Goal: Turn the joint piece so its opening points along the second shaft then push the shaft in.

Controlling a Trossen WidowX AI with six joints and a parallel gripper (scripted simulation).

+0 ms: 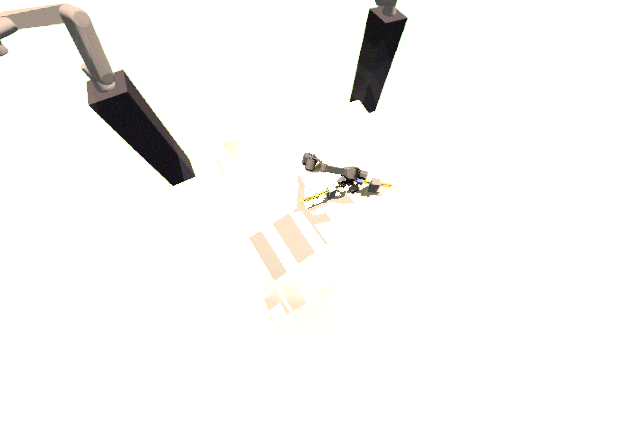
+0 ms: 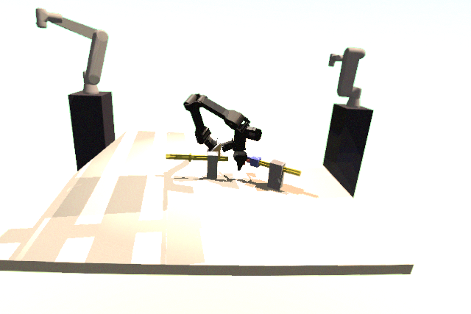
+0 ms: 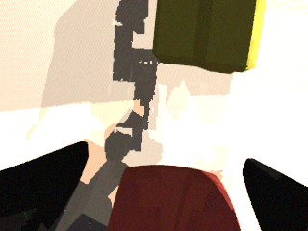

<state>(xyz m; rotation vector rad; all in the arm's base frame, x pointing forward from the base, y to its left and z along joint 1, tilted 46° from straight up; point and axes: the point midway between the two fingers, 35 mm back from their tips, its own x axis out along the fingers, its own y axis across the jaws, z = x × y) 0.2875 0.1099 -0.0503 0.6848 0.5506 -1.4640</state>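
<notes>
Now I'm seeing the gripper (image 3: 168,173) spread wide, fingers gripping nothing, hanging over the red joint piece (image 3: 176,218). Beyond it, the yellow second shaft (image 3: 208,15) is pointing toward the piece. From outside, both grey blocks (image 2: 212,165) are standing apart on the table (image 2: 266,234).
</notes>
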